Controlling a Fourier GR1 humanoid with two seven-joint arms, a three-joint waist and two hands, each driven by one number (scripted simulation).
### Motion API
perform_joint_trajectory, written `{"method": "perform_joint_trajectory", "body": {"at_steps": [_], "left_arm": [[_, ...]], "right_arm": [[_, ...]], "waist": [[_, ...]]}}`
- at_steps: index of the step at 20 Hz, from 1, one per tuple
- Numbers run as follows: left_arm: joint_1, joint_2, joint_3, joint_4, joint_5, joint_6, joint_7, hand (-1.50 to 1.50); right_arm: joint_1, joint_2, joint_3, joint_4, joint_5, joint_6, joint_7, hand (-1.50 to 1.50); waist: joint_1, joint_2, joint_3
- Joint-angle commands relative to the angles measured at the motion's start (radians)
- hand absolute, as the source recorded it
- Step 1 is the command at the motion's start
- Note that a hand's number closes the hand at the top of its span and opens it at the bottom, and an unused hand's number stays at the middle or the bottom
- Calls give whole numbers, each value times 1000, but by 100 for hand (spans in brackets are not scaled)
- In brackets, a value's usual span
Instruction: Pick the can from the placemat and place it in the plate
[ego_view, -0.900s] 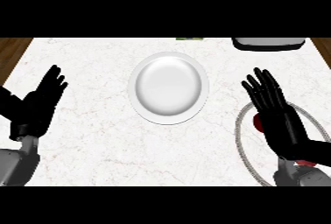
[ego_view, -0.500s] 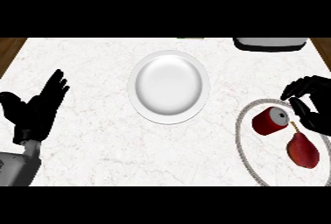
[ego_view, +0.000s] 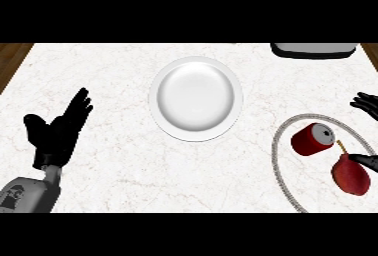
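The red can (ego_view: 313, 139) stands upright on the placemat (ego_view: 284, 170), at four o'clock from the empty plate (ego_view: 196, 97). The left robot hand (ego_view: 57, 131) rests open; I can't tell how the right robot hand (ego_view: 367, 103) stands.

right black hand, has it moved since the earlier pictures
Yes. The right black hand has shifted right, off the round grey-rimmed placemat toward the view's right edge, uncovering the red can.

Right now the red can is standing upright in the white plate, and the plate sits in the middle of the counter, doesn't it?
Not quite. The head view shows the red can standing upright on the round placemat at the counter's right, apart from the white plate, which holds nothing. The plate does sit mid-counter.
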Motion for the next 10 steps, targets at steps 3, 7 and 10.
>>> {"method": "perform_joint_trajectory", "body": {"at_steps": [3,7,10], "left_arm": [[-9,-20,27,63,-2,-34,-25,0],[29,-27,29,11,-37,-27,-19,0],[21,-42,39,13,-40,-42,-6,0]], "right_arm": [[-52,-90,62,176,222,61,-215,-150],[-91,-157,60,196,266,66,-196,-150],[-162,-150,95,196,306,66,-141,-150]], "waist": [[-5,-6,-2],[-10,-11,-3],[-9,-11,-3]]}}
